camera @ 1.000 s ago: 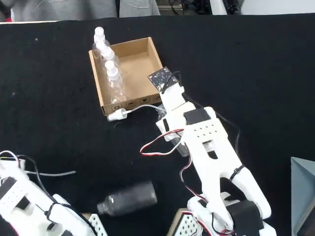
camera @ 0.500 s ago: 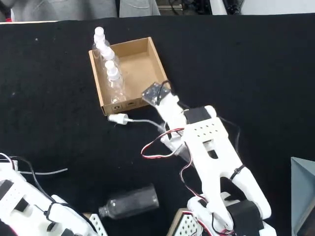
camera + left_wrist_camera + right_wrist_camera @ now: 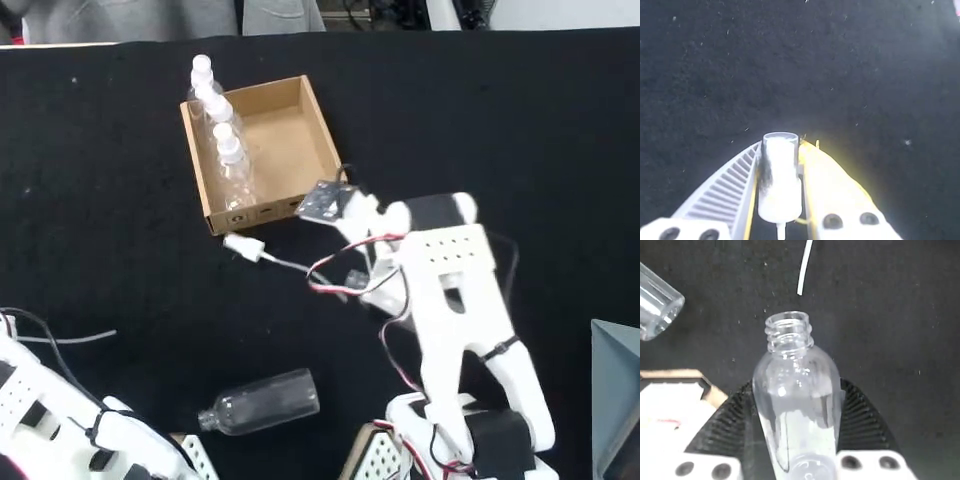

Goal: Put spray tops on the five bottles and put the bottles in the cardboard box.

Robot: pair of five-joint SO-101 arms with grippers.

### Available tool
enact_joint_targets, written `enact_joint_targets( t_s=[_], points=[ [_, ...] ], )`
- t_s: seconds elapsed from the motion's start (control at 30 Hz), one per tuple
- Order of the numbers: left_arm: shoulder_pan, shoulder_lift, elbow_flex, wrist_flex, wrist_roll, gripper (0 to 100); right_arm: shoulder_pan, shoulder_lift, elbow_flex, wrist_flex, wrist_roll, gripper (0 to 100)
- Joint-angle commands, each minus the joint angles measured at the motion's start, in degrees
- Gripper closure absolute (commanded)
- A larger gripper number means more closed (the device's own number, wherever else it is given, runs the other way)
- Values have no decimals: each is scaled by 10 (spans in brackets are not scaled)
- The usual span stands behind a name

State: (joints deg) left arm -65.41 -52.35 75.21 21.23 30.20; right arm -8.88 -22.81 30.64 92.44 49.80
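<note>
Three clear bottles with white spray tops [image 3: 222, 140] stand along one side of the cardboard box [image 3: 300, 130]. My right gripper [image 3: 796, 386] is shut on a clear uncapped bottle [image 3: 795, 370], its open neck pointing away from the wrist; in the high view that arm's gripper [image 3: 355, 282] sits just in front of the box. My left gripper [image 3: 782, 145] is shut on a white spray top [image 3: 780, 175] above bare black cloth. Another spray top [image 3: 243, 244] with its thin tube lies on the table by the box's front wall. A further uncapped bottle [image 3: 260, 400] lies on its side near the front.
The black cloth table [image 3: 520, 130] is open behind and right of the box. A grey-blue object [image 3: 615, 380] stands at the right edge. The thin tube [image 3: 70, 337] near the left arm [image 3: 50, 420] belongs to the spray top in my left gripper. The lying bottle's neck [image 3: 655, 300] points away from the held bottle.
The right arm swung to the right and turned its wrist, still holding its bottle. The loose spray top and the lying bottle shifted a little. The left arm drew back toward the front left corner.
</note>
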Motion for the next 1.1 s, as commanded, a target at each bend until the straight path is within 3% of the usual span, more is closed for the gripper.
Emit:
enact_joint_targets(
  t_s=[0.0, 0.2, 0.43, 0.77, 1.07],
  points=[
    [-5, -6, -53, -10, 37, 969, 37, -36, -64, 33, 16, 914],
    [0, -6, -80, -5, 53, 969, 43, -36, -85, 53, 16, 914],
    [7, -6, -192, 130, 87, 969, 41, -36, -133, 76, 11, 914],
    [87, -6, -288, 215, 142, 969, 39, -36, -215, 76, -53, 914],
    [190, -6, -402, 297, 241, 969, -23, -36, -291, 78, -135, 914]
  ],
)
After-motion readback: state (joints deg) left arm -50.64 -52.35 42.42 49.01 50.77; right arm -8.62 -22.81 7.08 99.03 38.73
